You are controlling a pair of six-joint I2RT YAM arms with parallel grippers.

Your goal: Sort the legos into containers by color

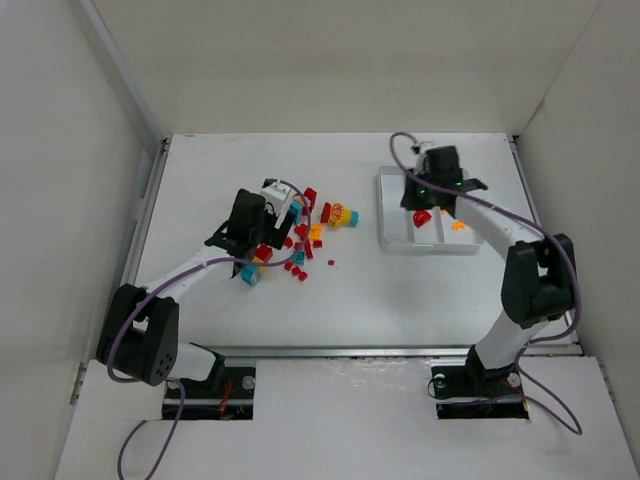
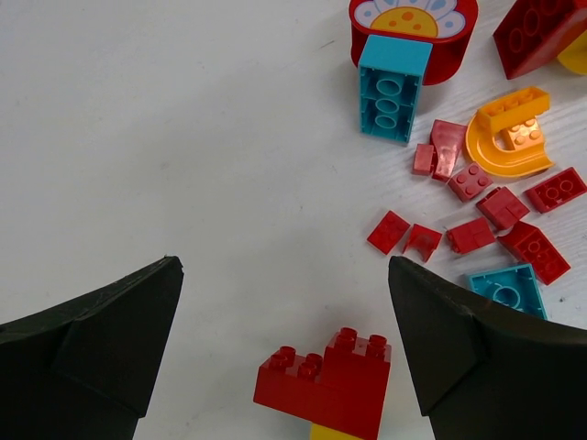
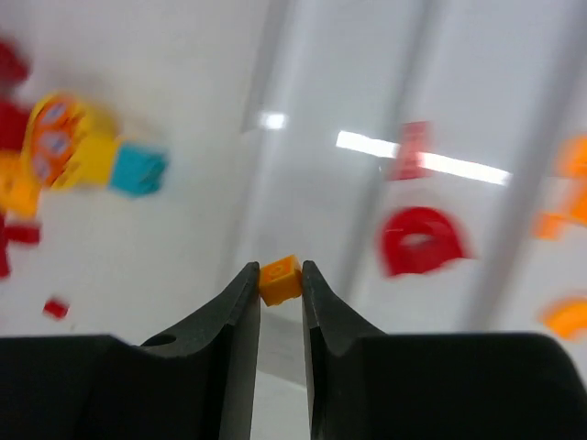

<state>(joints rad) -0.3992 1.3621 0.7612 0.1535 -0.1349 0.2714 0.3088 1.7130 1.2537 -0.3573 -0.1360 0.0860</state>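
The legos (image 1: 300, 240) lie in a loose pile of red, orange-yellow and teal pieces left of the table's middle. My left gripper (image 1: 258, 240) hangs over the pile, open (image 2: 284, 312), with a red stepped brick stack (image 2: 326, 380) on the table between its fingers, touching neither. Ahead of it lie a teal brick (image 2: 394, 87), an orange curved piece (image 2: 509, 137) and small red plates (image 2: 477, 220). My right gripper (image 1: 425, 195) is over the left part of the white tray of containers (image 1: 400, 240), shut (image 3: 279, 266) on a tiny orange brick (image 3: 281, 280).
A red arch piece (image 3: 422, 240) lies in one compartment, and orange pieces (image 3: 564, 316) in the one to its right. A yellow flower piece joined to a teal brick (image 1: 342, 214) sits between the pile and the tray. White walls enclose the table on three sides.
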